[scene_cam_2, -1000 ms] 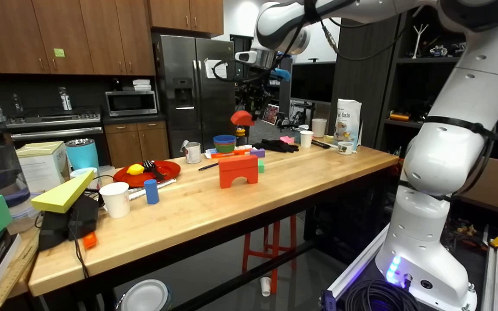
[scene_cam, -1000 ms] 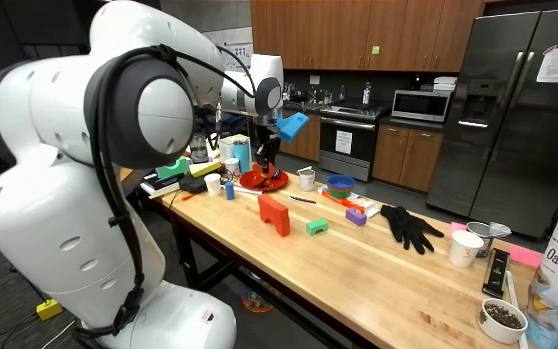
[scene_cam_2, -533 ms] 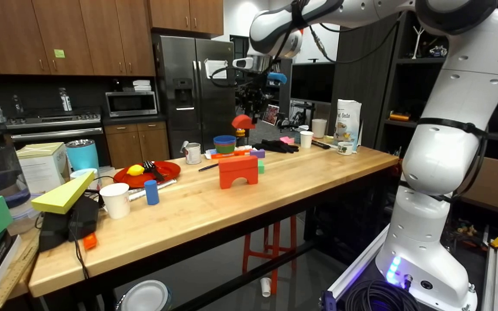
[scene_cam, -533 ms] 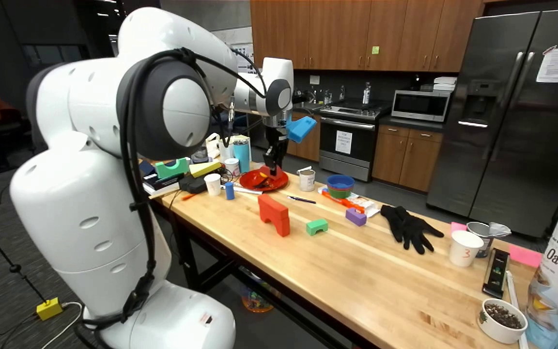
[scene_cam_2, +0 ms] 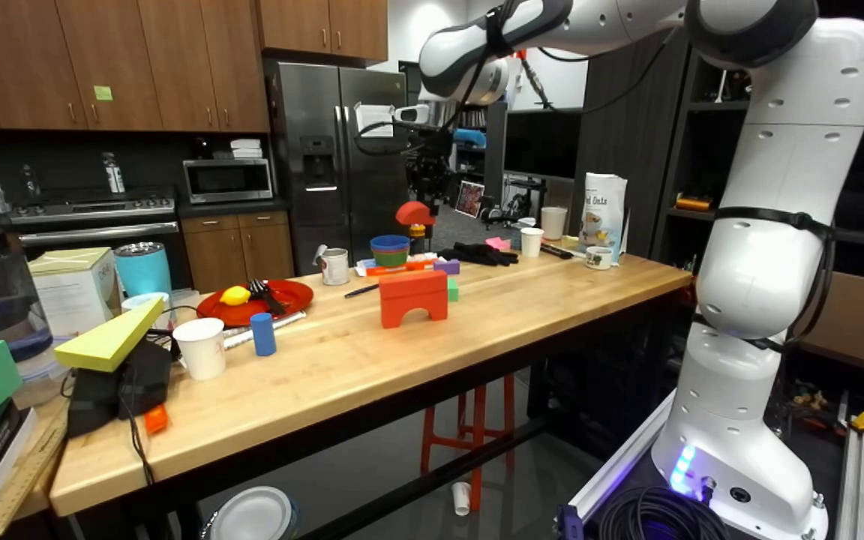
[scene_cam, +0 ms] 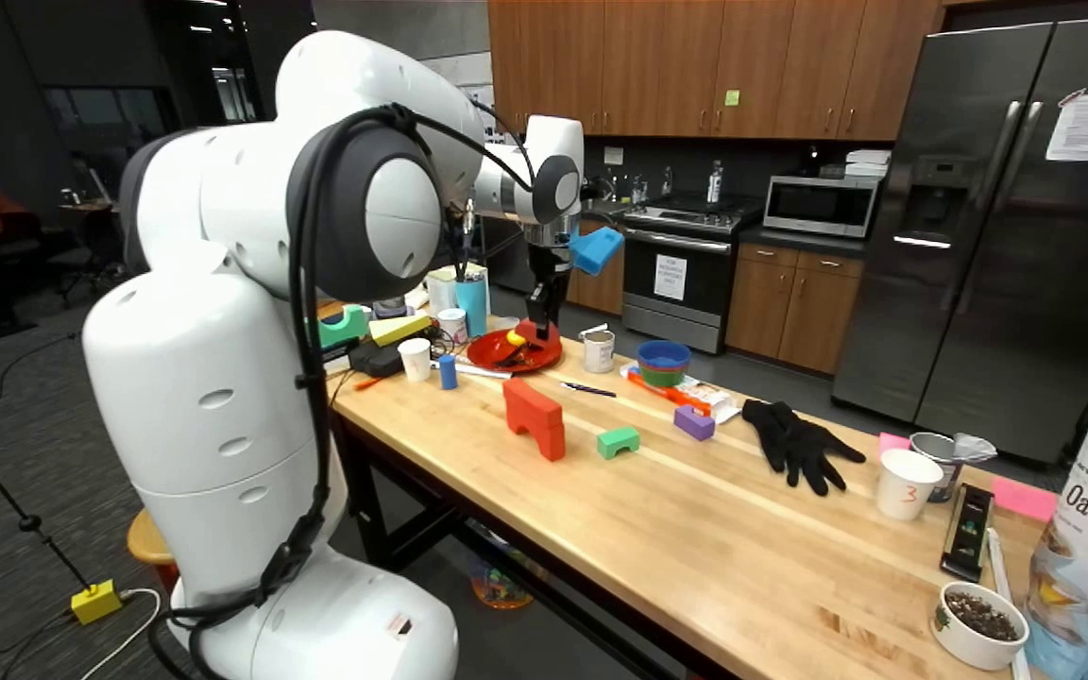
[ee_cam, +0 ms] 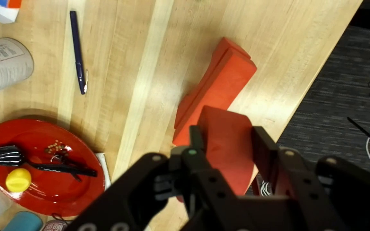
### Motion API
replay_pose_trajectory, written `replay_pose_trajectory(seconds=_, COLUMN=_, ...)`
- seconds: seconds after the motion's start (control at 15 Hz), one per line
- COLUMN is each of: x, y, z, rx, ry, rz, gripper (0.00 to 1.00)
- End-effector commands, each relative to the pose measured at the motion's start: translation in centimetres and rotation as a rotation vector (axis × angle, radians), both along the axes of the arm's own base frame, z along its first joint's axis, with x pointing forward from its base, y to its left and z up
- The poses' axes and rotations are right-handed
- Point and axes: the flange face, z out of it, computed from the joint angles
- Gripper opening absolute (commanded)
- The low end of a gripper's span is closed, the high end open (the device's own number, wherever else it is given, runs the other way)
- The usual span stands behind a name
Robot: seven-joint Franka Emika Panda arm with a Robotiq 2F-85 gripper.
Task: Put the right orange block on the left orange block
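Above the large orange block [scene_cam_2: 413, 295], the pincer [ee_cam: 228, 142] clamps the small orange block [scene_cam_2: 415, 213]: seemingly the carry, aligned lowering next.

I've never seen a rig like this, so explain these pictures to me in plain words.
The machine is a white robot arm ending in a black gripper. The wide pictures come from two outside cameras; the close one looks down from the wrist, past the fingers. Those fingers hold a rounded orange-red block in the air. On the wooden table stand an orange-red arch, a small green block and a purple block. A red plate holds a yellow, lemon-like object and a black utensil.
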Motion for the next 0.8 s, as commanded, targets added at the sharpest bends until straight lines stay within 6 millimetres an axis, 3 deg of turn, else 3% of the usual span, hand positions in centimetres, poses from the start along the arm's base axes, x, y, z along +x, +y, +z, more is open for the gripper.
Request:
replay_pose_trajectory(seconds=0.0, x=1.3, y=0.0, z=0.2, rx=0.031, ry=0.021, rz=0.023, gripper=0.16)
replay_pose_trajectory(seconds=0.73, x=1.7, y=1.8, z=-2.8, rx=0.136, ry=0.145, rz=0.035, gripper=0.16)
